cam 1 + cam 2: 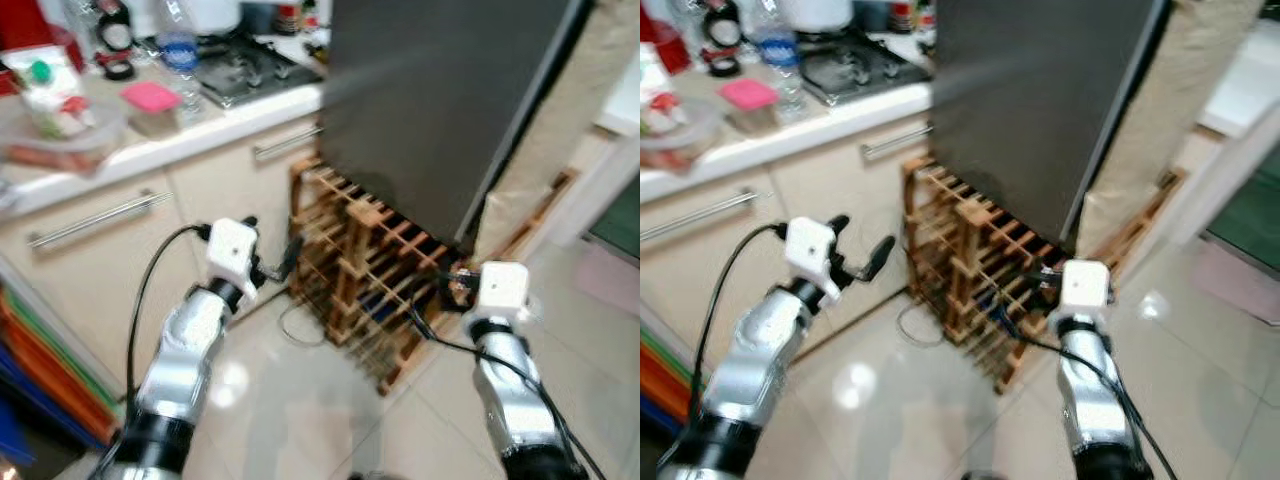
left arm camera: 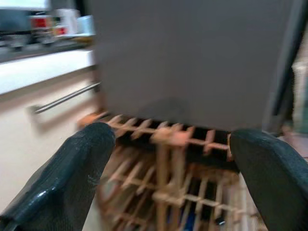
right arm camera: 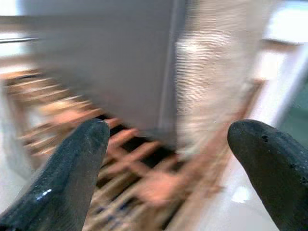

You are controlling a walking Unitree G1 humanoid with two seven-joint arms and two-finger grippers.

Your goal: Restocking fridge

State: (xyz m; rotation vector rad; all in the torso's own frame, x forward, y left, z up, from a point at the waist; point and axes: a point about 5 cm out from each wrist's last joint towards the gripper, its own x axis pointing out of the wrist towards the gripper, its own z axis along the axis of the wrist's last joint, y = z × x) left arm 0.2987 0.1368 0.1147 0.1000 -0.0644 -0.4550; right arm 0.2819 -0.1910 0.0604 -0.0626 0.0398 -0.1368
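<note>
Left eye view puts the fridge (image 1: 440, 100) ahead, a tall dark slab with its door closed, standing beside the counter (image 1: 150, 150) and over a wooden rack (image 1: 370, 270). It looks heavy and rigid, with a smooth face that would give fingers little grip; no handle can be made out, so the door's long edge is probably the place to pull. Both arms are raised toward it, empty: the left gripper (image 2: 168, 159) is spread wide, and the right gripper (image 3: 163, 154) likewise, neither touching anything. Blur hides finer detail.
</note>
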